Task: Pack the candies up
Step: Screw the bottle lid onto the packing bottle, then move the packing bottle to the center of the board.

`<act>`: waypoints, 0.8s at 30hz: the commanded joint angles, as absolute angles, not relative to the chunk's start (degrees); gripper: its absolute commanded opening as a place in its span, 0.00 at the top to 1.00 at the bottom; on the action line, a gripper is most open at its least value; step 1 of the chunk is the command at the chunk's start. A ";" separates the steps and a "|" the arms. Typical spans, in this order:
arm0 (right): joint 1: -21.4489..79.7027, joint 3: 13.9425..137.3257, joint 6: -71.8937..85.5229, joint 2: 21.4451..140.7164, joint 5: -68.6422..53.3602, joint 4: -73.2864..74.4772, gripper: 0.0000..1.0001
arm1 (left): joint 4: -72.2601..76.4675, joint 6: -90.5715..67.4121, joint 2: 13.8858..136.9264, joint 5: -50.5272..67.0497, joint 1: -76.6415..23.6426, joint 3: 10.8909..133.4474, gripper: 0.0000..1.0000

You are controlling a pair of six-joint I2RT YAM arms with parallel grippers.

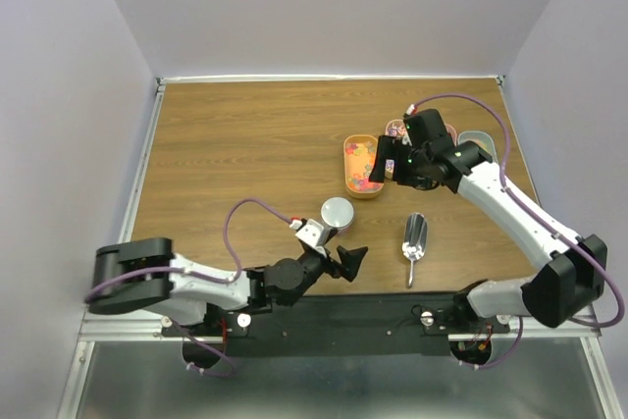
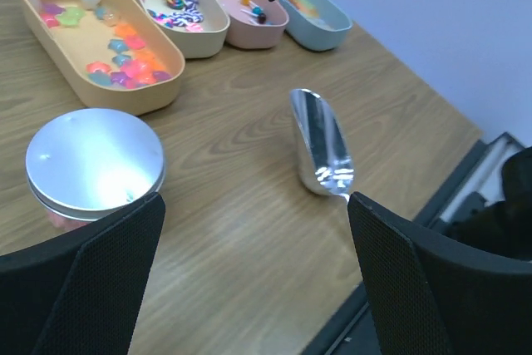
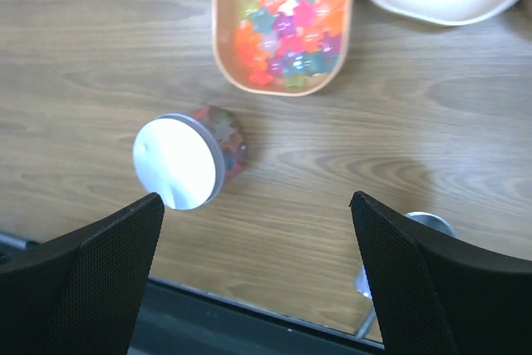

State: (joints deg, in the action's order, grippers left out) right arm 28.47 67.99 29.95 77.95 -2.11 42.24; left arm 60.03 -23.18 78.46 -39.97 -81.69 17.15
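You look to be at the closing end of packing. The small jar [image 1: 337,211] stands on the wooden table [image 1: 235,144] with its silver lid [image 3: 176,161] on, and the right wrist view shows coloured sweets through its clear side. The rest of the star-shaped candies [image 3: 287,35] lie in the peach tray [image 3: 219,39], at about 1 o'clock from the jar in the top view, with the lollipop tray [image 3: 465,2] just beyond it. The metal scoop [image 1: 415,233] lies flat and empty at about 4 o'clock from the jar, touched by neither arm. Your left gripper [image 1: 345,262] hovers at 6 o'clock from the jar, jaws spread wide with nothing between them. Your right gripper [image 1: 386,162] hangs above the tray's 3 o'clock edge, also spread wide and empty. If this jar counts as filled, the next move is simply to draw both arms back toward 6 o'clock without clipping the lid or the scoop. If more must go in, take the lid off first. Steady the jar with one gripper, because it looks light enough to slide.
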 commanded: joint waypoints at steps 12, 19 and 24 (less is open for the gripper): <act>27.07 68.20 30.67 63.55 21.95 50.45 0.00 | -15.45 -45.62 58.62 -35.05 -70.28 43.41 0.03; 26.98 68.90 28.57 56.26 38.21 50.98 0.00 | -16.17 -35.96 62.12 -19.89 -49.01 51.58 0.03; 26.98 69.61 27.34 53.36 40.61 51.06 0.00 | -22.65 -28.76 68.72 -9.50 -41.22 58.52 0.01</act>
